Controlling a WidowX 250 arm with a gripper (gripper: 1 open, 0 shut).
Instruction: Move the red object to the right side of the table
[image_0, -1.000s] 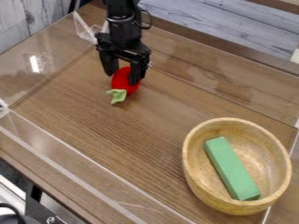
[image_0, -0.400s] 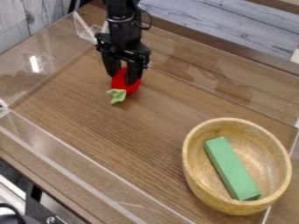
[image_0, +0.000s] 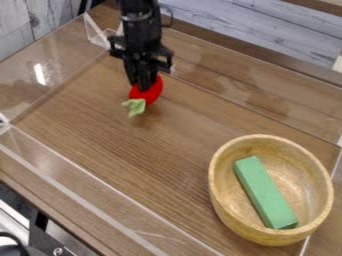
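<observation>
Closer together now than a moment ago, the fingers of the end effector (image_0: 143, 68) have shut on the red strawberry-like toy (image_0: 147, 90) at the table's (image_0: 174, 150) far left, presumably gripping its body to carry it rightward.

The gripper (image_0: 143, 68) has drawn its fingers inward: before, they stood apart at the far side of the red object (image_0: 148, 91); now they are close together over its far part. Its arm (image_0: 139, 22) looks blurred now, where it was sharper a moment ago.
</observation>
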